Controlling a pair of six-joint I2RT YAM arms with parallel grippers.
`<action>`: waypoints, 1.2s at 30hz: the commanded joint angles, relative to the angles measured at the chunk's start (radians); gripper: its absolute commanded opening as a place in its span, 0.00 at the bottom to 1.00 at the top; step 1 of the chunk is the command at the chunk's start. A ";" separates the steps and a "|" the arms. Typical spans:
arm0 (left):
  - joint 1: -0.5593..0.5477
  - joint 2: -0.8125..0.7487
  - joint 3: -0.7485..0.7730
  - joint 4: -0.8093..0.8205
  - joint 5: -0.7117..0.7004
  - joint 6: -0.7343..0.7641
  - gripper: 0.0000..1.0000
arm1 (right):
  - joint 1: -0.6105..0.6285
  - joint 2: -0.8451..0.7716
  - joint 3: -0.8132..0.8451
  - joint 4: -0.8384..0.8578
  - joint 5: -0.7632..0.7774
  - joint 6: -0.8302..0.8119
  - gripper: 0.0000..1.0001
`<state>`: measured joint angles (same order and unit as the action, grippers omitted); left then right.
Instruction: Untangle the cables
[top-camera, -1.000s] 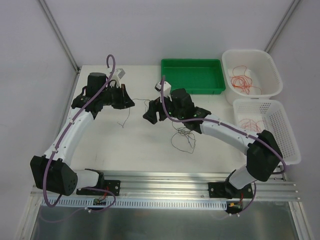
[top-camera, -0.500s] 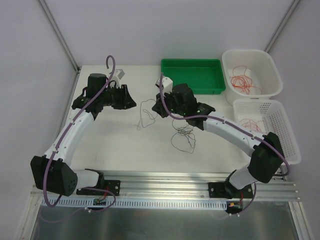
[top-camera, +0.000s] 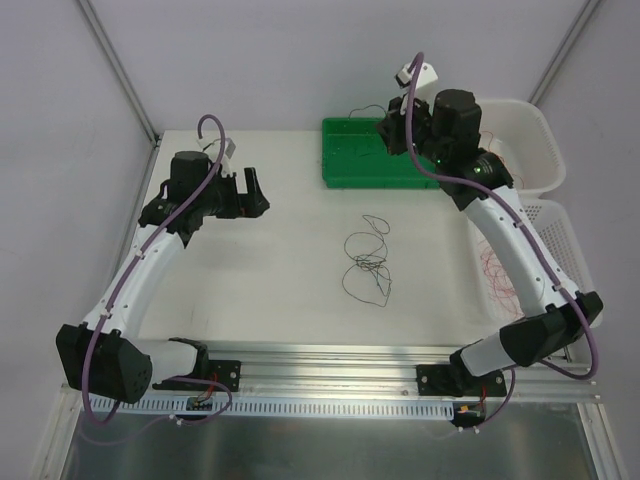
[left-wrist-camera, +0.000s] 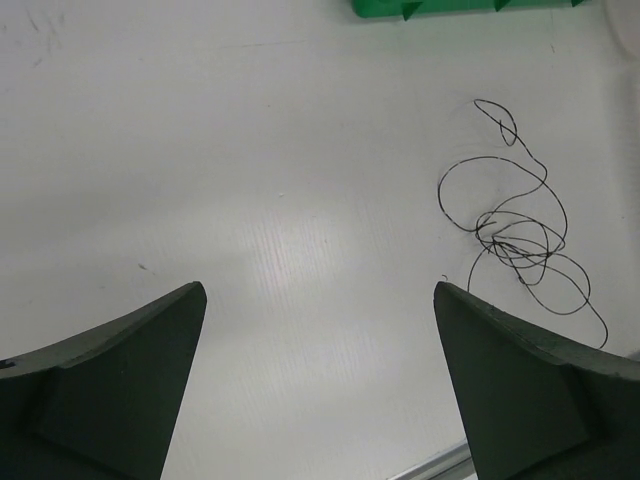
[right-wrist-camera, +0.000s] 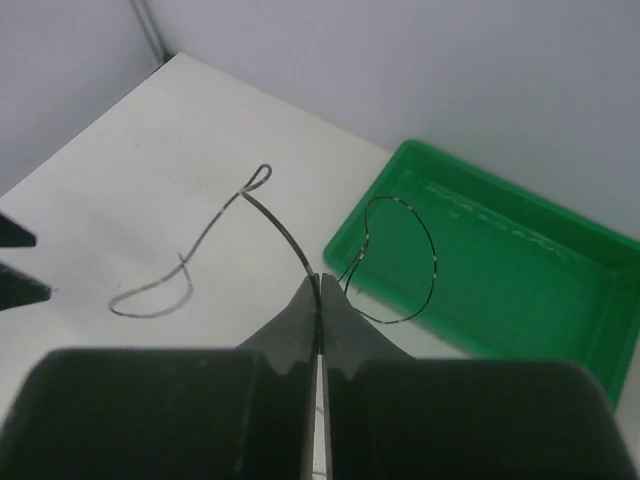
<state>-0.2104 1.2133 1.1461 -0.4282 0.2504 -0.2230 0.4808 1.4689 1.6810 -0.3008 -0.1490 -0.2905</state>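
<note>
A tangle of thin black cables lies on the white table between the arms, and shows at the right of the left wrist view. My right gripper is raised above the green tray. It is shut on one separate black cable at its fingertips. That cable hangs in loops, one over the table and one over the tray. My left gripper stands open, well left of the tangle, with only bare table between its fingers.
A white basin at the back right holds red cables. In front of it, a white slotted basket holds more red cables. The enclosure's walls close in at the back and sides.
My right gripper closed on a black cable and carried it from the table's middle up and back over the green tray. My left gripper let go of that cable and opened wide.
</note>
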 joint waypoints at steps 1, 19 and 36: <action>-0.009 -0.017 -0.006 0.023 -0.043 0.008 0.99 | -0.059 0.079 0.089 -0.014 -0.003 -0.052 0.01; -0.007 0.055 -0.006 0.023 0.015 -0.002 0.99 | -0.263 0.634 0.304 0.177 0.029 -0.026 0.03; -0.007 0.064 0.003 0.022 0.118 -0.006 0.99 | -0.246 0.432 0.163 0.077 0.009 0.094 0.85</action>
<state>-0.2104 1.2903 1.1454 -0.4255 0.3145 -0.2245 0.2031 2.1189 1.8839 -0.2504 -0.1081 -0.2440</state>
